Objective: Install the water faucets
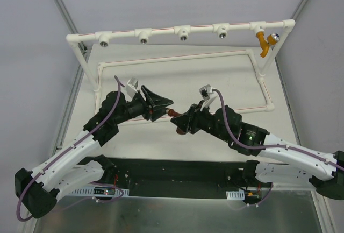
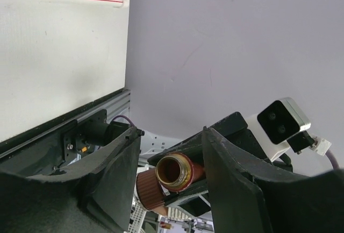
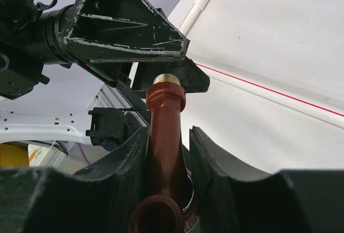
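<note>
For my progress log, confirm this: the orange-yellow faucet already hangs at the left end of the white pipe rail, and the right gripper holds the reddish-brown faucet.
One thing is wrong. The orange-yellow faucet hangs at the right end of the white pipe rail, not the left, as the top external view shows. The rest stands: the right gripper holds the reddish-brown faucet.

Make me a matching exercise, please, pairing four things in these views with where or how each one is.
Things:
1. orange-yellow faucet
2. dark reddish-brown faucet
3. left gripper
4. white tee sockets

Places or states:
A. clamped in the right gripper
B. open, fingers either side of a threaded end
C. fitted at the right end of the white pipe rail
D. spaced along the rail, nothing fitted

Pairs: 1-C, 2-A, 3-B, 4-D
</note>
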Motion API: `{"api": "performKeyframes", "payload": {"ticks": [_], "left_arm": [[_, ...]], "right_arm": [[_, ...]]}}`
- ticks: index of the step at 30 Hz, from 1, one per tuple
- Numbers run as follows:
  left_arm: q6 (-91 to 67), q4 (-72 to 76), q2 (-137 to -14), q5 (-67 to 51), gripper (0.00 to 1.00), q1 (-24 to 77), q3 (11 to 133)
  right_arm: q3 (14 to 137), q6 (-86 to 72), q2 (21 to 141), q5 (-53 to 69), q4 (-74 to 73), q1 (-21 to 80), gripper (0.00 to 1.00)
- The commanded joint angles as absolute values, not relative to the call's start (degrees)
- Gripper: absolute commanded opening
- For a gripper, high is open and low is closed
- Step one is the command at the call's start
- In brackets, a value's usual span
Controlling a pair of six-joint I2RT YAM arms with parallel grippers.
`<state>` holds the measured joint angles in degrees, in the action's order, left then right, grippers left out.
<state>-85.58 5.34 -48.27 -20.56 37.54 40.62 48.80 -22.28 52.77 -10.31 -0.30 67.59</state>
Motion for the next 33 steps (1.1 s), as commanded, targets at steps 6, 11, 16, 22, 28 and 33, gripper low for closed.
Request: {"api": "performKeyframes", "payload": {"ticks": [6,11,16,22,28,33], "left_arm": [[-84.46,8.00,-49.75,-21.88,0.49,38.14,42.80],[-84.81,8.09,-49.75,-21.88,0.36,38.41,42.63],[-84.73,8.17,-50.01,-21.88,0.32,38.76,42.54],[-85.51,8.26,-50.45,-21.80,0.00,39.72,42.28],[-86.22,8.26,-50.71,-21.36,0.00,40.87,42.36],[-86.48,8.61,-50.80,-21.09,0.44,41.13,42.10]], "right_arm": [[48.43,-23.91,53.79,-13.36,4.66,67.50,0.00],[48.25,-23.99,54.58,-15.81,5.45,67.50,0.00],[48.43,-23.82,55.46,-16.96,5.80,67.50,0.00],[48.34,-23.91,56.16,-18.72,5.89,67.50,0.00],[48.25,-23.64,57.04,-20.39,6.68,67.50,0.00],[47.64,-23.73,56.69,-19.87,8.17,67.50,0.00]]}}
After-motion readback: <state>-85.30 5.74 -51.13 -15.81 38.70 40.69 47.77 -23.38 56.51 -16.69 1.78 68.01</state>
